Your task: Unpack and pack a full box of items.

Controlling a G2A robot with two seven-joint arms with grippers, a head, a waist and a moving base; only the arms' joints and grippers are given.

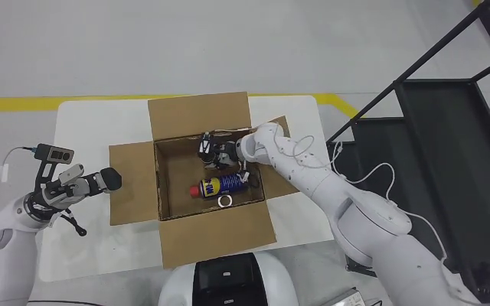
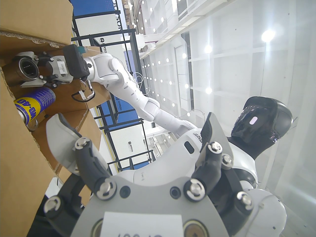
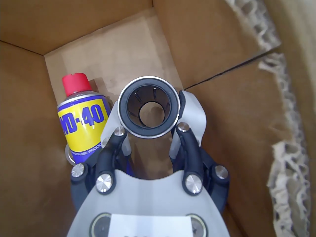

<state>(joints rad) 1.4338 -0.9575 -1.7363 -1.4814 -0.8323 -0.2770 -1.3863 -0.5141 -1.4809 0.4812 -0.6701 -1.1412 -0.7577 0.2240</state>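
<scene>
Your right gripper (image 3: pixel 150 109) is closed on one metal bearing sleeve (image 3: pixel 148 81). Its two fingers (image 3: pixel 191 109) press on opposite sides of the sleeve's round body, and the sleeve's open bore faces the wrist camera. In the top view this gripper (image 1: pixel 210 149) is inside the box (image 1: pixel 200 115), near the far wall. You cannot tell whether the sleeve touches the floor of the box.

Just beside the gripper, towards the robot, one blue and yellow spray can (image 3: pixel 81 122) with a red cap lies on its side on the box floor (image 1: pixel 222 185). One small metal ring (image 1: pixel 226 201) lies on the floor against the can, on its near side. That makes three items inside: the sleeve, the can and the ring.

The box is a single cardboard carton with all four flaps folded outward, sitting on one white table (image 1: pixel 92 122).

Your left gripper (image 2: pixel 134 124) is spread wide with nothing between its fingers (image 2: pixel 61 129). It hangs outside the box (image 1: pixel 103 181), just beyond the left flap and over the table.
</scene>
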